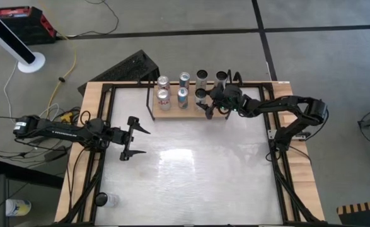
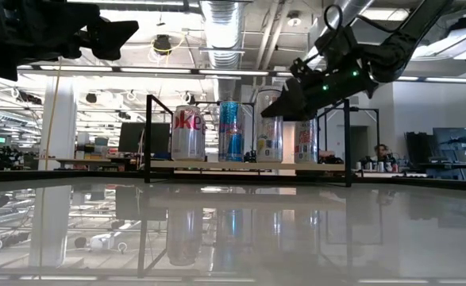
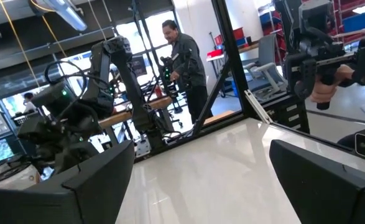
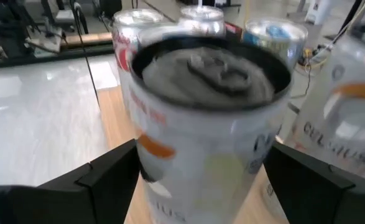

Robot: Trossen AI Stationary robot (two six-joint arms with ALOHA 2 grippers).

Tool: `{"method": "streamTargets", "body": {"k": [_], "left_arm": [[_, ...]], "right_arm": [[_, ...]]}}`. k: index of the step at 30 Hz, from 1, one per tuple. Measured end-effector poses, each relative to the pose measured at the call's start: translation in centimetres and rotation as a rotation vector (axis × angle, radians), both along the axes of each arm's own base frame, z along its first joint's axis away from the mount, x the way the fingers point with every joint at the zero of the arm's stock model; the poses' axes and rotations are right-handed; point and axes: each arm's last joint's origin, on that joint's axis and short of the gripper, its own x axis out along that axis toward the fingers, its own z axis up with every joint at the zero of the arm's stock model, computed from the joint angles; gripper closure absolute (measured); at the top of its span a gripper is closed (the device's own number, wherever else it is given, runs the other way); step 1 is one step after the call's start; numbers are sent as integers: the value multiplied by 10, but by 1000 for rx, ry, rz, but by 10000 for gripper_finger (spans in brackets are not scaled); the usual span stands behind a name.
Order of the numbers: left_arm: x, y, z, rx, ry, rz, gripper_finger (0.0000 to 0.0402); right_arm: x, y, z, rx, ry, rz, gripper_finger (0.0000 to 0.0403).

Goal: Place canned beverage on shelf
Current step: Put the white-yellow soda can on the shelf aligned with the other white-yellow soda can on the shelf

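Note:
The shelf (image 1: 172, 114), a light-wood board in a black wire frame, stands at the table's far edge and carries several upright cans. My right gripper (image 1: 208, 102) reaches in from the right. Its fingers stand close on either side of a white canned beverage with orange marks (image 4: 207, 124), which stands upright on the board (image 2: 269, 135) in the near row. A silver can with red lettering (image 4: 127, 37) and a blue-topped one (image 4: 275, 34) stand beyond it. My left gripper (image 1: 145, 141) waits open above the table's left side, with nothing between its fingers (image 3: 95, 180). My right gripper has one finger (image 4: 110, 177) at each side of the white can's wall (image 4: 146, 155), coming in nearly level from the table's right. Whether the fingers touch the wall I cannot tell. The can stands upright on the shelf board.
Another white can (image 4: 350, 130) stands close beside the right gripper. A white can stands at the table's near left corner. A black wire rack (image 1: 131, 66) sits beyond the far left corner. A person (image 3: 183, 59) stands in the room behind.

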Motion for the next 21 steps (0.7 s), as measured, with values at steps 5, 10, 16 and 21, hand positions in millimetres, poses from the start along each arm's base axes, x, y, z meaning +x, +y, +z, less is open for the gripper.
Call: {"method": "streamTargets", "body": {"k": [5, 10, 16, 21], "left_arm": [[0, 0, 0, 0, 0, 0, 41], [0, 0, 0, 0, 0, 0, 41], [0, 0, 0, 0, 0, 0, 41], [0, 0, 0, 0, 0, 0, 41]], "right_arm": [[0, 0, 2, -8, -10, -1, 50], [-3, -1, 10, -35, -29, -5, 49], [-6, 1, 20, -55, -58, -6, 49], [-9, 2, 28, -77, -82, -5, 49]]}}
